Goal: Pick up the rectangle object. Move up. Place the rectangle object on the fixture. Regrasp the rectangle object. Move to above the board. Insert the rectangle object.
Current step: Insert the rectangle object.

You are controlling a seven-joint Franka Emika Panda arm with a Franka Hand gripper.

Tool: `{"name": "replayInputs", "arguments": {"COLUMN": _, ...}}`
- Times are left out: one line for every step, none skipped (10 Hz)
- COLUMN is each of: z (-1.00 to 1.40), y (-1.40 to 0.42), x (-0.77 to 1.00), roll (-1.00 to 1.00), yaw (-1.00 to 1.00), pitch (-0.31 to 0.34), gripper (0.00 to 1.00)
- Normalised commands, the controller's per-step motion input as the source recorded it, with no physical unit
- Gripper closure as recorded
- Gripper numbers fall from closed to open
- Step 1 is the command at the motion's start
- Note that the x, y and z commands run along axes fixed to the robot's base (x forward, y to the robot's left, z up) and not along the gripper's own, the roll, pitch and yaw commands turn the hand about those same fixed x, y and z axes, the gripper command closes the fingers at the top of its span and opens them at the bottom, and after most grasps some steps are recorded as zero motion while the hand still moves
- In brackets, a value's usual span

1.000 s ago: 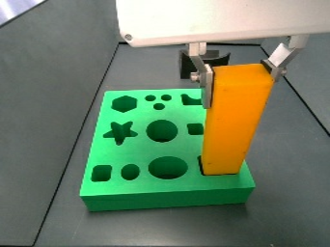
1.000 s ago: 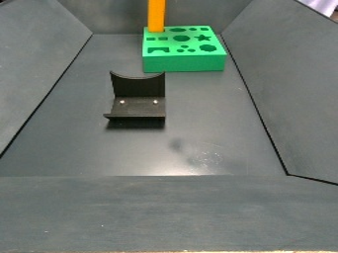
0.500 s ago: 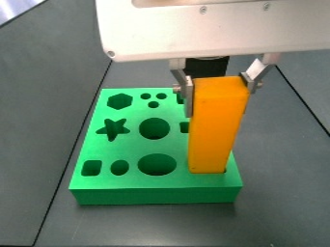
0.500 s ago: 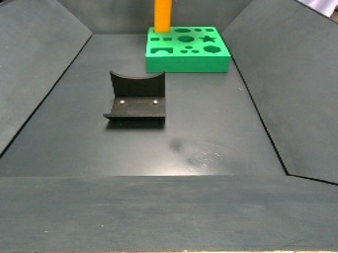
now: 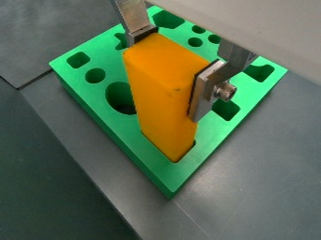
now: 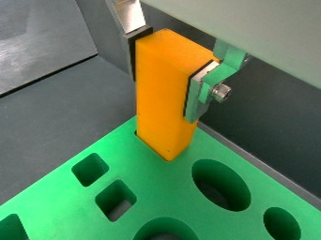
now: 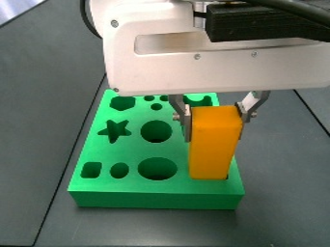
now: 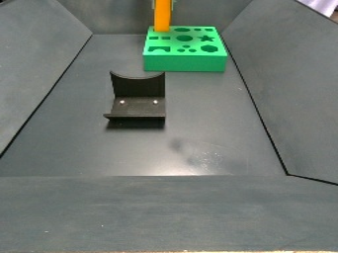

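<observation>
The gripper (image 5: 172, 64) pinches the rectangle object (image 5: 166, 97) near its top, long axis upright, lower end in the board (image 5: 88, 84). No writing is legible. The fixture (image 8: 136, 99) stands well apart from the board.

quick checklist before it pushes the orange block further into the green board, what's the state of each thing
1. Grip: gripper shut on the rectangle object, fingers on opposite faces: ok.
2. Block upright, not visibly tilted in a side view: ok.
3. Lower end at the board near its edge, seemingly entering a cut-out: ok.
4. Fit of block in hole: edges hidden by the block: cannot tell.
5. Depth reached: cannot tell.
6. Fixture stands apart from the board, out of the way: ok.
</observation>
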Motion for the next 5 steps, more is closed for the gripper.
{"name": "replayInputs", "arguments": {"z": -0.67, "y": 0.04, "x": 0.0, "roll": 0.03, "yaw": -0.22, "pitch": -0.234, "gripper": 1.0}}
{"name": "replayInputs", "arguments": {"z": -0.73, "y": 0.32, "x": -0.12, "roll": 0.08, "yaw": 0.0, "pitch": -0.21, "gripper": 1.0}}
{"name": "replayInputs", "arguments": {"z": -0.74, "y": 0.49, "x": -0.29, "roll": 0.0, "yaw": 0.14, "pitch": -0.259, "gripper": 1.0}}
{"name": "replayInputs", "arguments": {"z": -0.62, "y": 0.34, "x": -0.23, "roll": -0.01, "yaw": 0.09, "pitch": -0.229, "gripper": 1.0}}
{"name": "replayInputs", "arguments": {"z": -0.27, "y": 0.0, "x": -0.03, "roll": -0.05, "yaw": 0.0, "pitch": -0.116, "gripper": 1.0}}
